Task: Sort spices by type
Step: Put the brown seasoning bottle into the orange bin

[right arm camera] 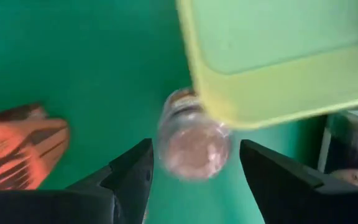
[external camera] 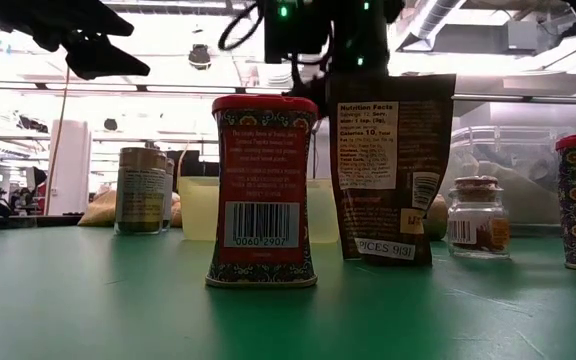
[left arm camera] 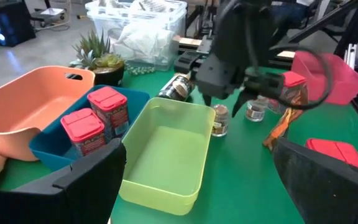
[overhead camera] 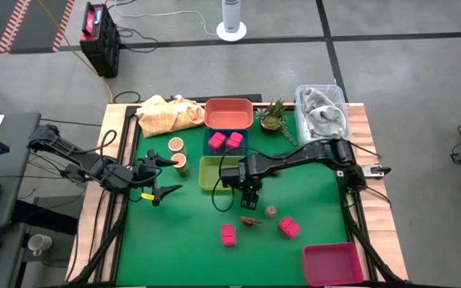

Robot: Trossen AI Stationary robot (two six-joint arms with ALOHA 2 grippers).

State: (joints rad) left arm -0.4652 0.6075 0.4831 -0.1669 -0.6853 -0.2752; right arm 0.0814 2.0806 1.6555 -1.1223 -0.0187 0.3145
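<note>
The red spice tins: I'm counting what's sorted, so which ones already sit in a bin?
The two red tins standing side by side in the blue bin behind the yellow-green bin. The two others stand loose on the green mat, nearer the front edge.

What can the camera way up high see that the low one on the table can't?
Only the high view shows the pink bin, the yellow cloth and the plant. Only the low view shows the barcode on the red tin and the printed label on the brown pouch. Both show the yellow-green bin and the green table.
</note>
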